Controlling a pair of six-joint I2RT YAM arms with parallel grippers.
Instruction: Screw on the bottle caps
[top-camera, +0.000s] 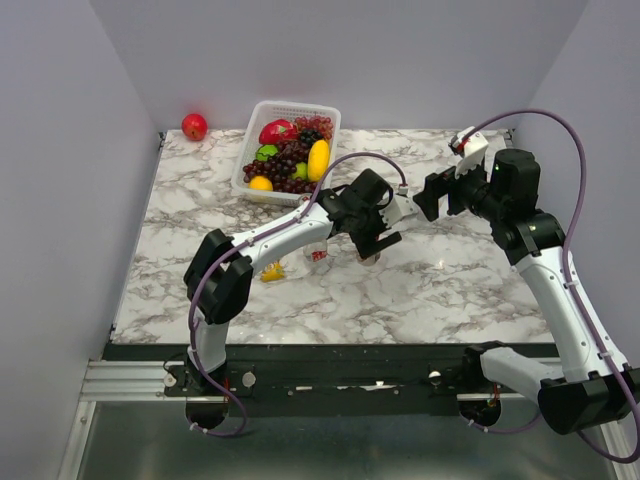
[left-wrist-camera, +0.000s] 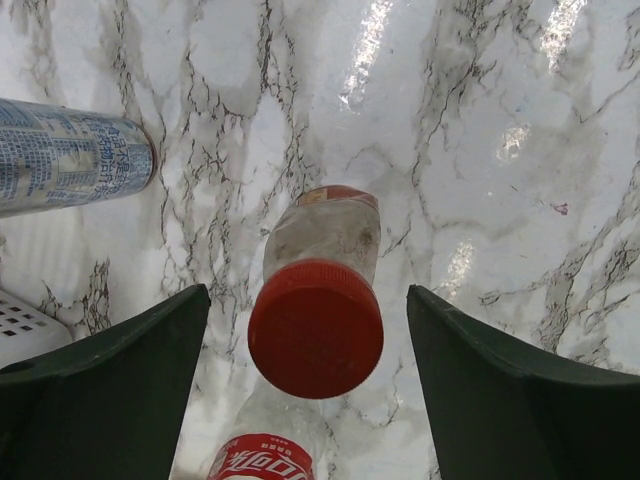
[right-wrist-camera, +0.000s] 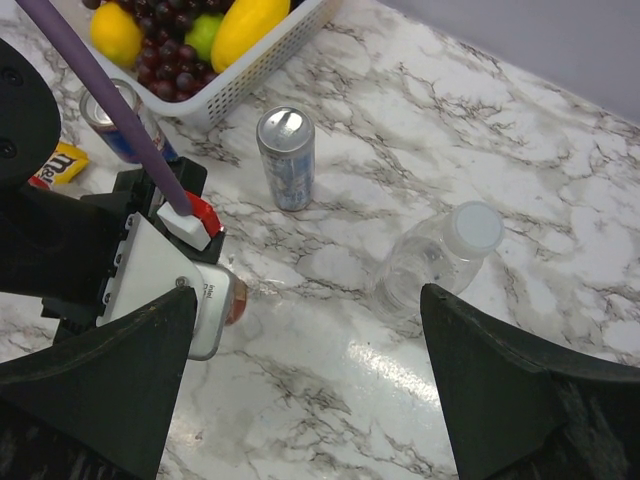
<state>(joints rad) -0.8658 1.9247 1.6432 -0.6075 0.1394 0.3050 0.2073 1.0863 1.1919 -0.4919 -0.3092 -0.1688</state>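
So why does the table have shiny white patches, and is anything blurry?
Left wrist view: glare streaks the marble table at the top; the red cap, close to the lens, looks huge. Right wrist view: one bright patch near the clear bottle. Top view: soft, even light, nothing badly blurred.

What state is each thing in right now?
short bottle: upright, capped
red cap: on the short bottle; tightness unclear
tall clear bottle: upright, whitish cap on
second short bottle: partly in frame, cap unseen
left hand: open, straddling the short bottle, not touching
right hand: open, empty
silver-blue can: upright
basket: holds fruit
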